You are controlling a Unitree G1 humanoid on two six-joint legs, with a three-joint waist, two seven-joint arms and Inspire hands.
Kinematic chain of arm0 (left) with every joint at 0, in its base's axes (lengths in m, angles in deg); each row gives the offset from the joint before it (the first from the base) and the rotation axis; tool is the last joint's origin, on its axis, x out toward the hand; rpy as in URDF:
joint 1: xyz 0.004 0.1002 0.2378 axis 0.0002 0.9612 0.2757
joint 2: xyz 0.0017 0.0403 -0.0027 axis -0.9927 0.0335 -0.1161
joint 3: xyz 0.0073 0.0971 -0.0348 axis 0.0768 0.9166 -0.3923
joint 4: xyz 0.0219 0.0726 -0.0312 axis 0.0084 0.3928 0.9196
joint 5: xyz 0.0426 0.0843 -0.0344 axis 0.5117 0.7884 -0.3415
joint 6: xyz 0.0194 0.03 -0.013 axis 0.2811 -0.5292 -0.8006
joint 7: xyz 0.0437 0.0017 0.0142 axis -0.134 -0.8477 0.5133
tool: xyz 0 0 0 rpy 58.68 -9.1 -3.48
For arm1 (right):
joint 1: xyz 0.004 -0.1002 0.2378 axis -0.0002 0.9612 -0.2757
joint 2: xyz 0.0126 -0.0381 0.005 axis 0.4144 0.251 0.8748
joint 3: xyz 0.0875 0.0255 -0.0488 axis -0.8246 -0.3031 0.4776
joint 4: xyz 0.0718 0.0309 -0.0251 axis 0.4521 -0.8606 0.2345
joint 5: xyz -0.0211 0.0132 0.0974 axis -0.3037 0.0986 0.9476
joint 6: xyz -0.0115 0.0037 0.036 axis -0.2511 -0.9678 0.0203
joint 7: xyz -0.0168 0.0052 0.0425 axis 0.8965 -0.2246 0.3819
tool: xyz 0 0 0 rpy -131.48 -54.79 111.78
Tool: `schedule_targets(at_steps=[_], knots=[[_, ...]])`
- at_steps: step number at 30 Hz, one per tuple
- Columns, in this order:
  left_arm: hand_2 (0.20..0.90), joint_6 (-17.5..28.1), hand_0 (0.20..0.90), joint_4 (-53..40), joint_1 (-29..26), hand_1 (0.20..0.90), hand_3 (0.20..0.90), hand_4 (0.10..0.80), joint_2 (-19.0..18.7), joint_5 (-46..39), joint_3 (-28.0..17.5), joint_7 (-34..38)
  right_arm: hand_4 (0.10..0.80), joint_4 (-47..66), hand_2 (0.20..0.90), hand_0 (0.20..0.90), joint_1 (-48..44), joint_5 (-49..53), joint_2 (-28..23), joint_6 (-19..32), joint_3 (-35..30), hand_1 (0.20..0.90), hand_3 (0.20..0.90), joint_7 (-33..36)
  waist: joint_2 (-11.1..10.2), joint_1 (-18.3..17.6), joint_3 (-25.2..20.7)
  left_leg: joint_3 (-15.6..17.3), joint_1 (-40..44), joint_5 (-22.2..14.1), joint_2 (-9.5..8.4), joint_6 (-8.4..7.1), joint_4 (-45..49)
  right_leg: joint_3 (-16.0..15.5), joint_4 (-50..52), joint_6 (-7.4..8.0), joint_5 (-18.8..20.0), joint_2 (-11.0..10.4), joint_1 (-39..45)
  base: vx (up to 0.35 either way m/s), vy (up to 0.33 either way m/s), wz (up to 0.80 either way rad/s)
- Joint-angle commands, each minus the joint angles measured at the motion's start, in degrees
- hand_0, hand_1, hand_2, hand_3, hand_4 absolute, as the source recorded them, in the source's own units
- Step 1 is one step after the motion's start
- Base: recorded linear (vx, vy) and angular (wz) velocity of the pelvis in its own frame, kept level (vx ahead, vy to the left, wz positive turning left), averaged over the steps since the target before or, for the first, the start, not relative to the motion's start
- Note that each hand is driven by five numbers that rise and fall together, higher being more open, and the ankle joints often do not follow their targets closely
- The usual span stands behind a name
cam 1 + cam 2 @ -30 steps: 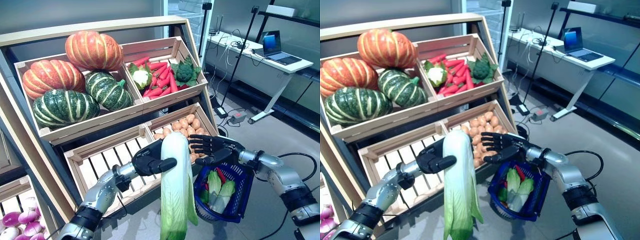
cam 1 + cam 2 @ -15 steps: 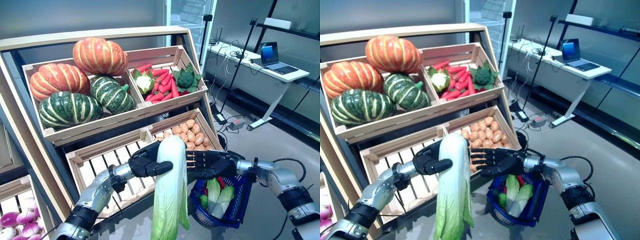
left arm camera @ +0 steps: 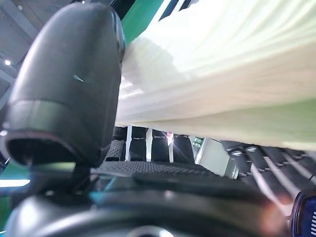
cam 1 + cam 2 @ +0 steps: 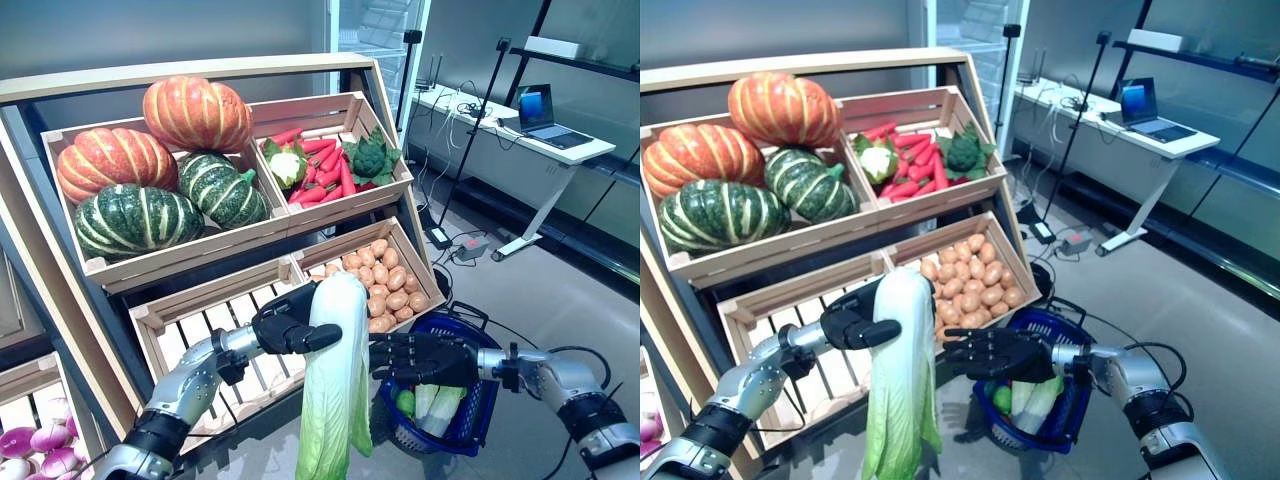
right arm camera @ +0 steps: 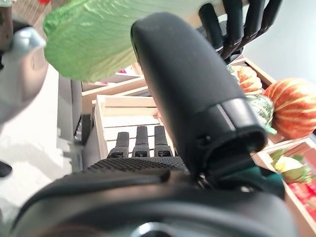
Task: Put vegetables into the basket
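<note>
Cabbage within left hand fingers

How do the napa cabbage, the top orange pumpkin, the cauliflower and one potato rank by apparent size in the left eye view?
1. napa cabbage, though it hangs nearer the camera
2. top orange pumpkin
3. cauliflower
4. potato

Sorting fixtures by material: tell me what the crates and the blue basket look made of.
Crates: pale unfinished-looking wood, shown by visible grain, slats and plank joints. Blue basket: seemingly moulded plastic, with an open lattice wall and a slight sheen; its handles look dark, but their material is unclear.
</note>
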Motion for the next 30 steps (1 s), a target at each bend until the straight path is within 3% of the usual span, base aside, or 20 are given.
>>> schedule_targets(at_steps=[1, 30], knots=[[0.3, 5.58, 0.3, 0.32, -9.13, 0.3, 0.3, 0.4, 0.83, -5.65, -2.89, -2.69, 0.8, -2.39, 0.9, 0.9, -2.7, 2.17, 1.23, 0.08, -2.16, 0.9, 0.9, -6.35, -0.98, 0.87, -2.55, 2.06, -0.78, -2.71, -0.08, 1.08, 0.06, -1.8, 0.06, -1.27, 1.36, -2.85, -0.76, 0.0, 0.0, 0.0], [0.3, 7.67, 0.3, 0.88, -9.26, 0.3, 0.3, 0.4, 5.41, -5.76, -1.12, -2.63, 0.8, 2.64, 0.9, 0.9, -2.33, 8.87, 14.35, -8.02, 7.88, 0.9, 0.9, -10.13, -0.47, 1.65, -2.18, 1.11, -0.88, -2.5, -0.32, 1.26, 0.06, -1.75, 0.06, -1.63, 1.15, -2.69, -0.79, 0.0, 0.0, 0.0]])
